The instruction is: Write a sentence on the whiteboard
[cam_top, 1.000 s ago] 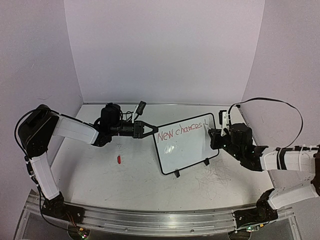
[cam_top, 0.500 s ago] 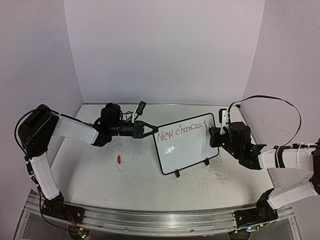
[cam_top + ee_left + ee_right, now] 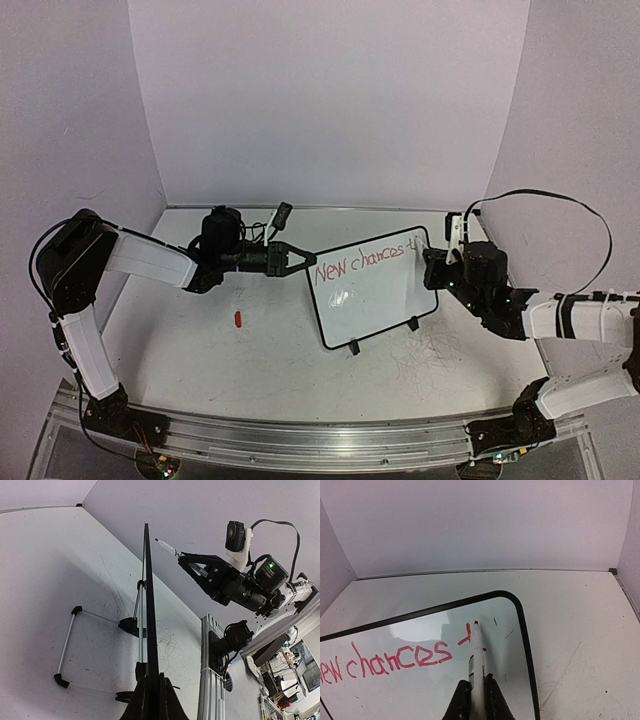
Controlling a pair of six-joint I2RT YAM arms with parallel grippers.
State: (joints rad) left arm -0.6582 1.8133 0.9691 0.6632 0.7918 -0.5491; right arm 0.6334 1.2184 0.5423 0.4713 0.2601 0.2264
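**Whiteboard: Handling Properties and Grip Location**

The whiteboard (image 3: 375, 300) was located right of centre in the overhead view. It was propped at a tilt on its two black feet (image 3: 353, 347), with red lettering (image 3: 400, 662) along its upper edge. The panel was judged light, thin and stiff. Its glossy face was judged slippery and easily smudged, so the black frame (image 3: 522, 630) was taken as the proper holding place. The board was also judged liable to slide or tip under pen pressure unless it was braced.

The left gripper (image 3: 297, 262) was seen clamped on the board's left edge. In the left wrist view the panel was seen edge-on, rising from between the closed jaws. The right gripper (image 3: 472, 692) was closed on the barrel of a marker (image 3: 478, 655), whose red tip was at the newest stroke near the board's upper right corner.

A small red object (image 3: 239, 319) lay on the table (image 3: 200, 350) at lower left, well apart from the board.
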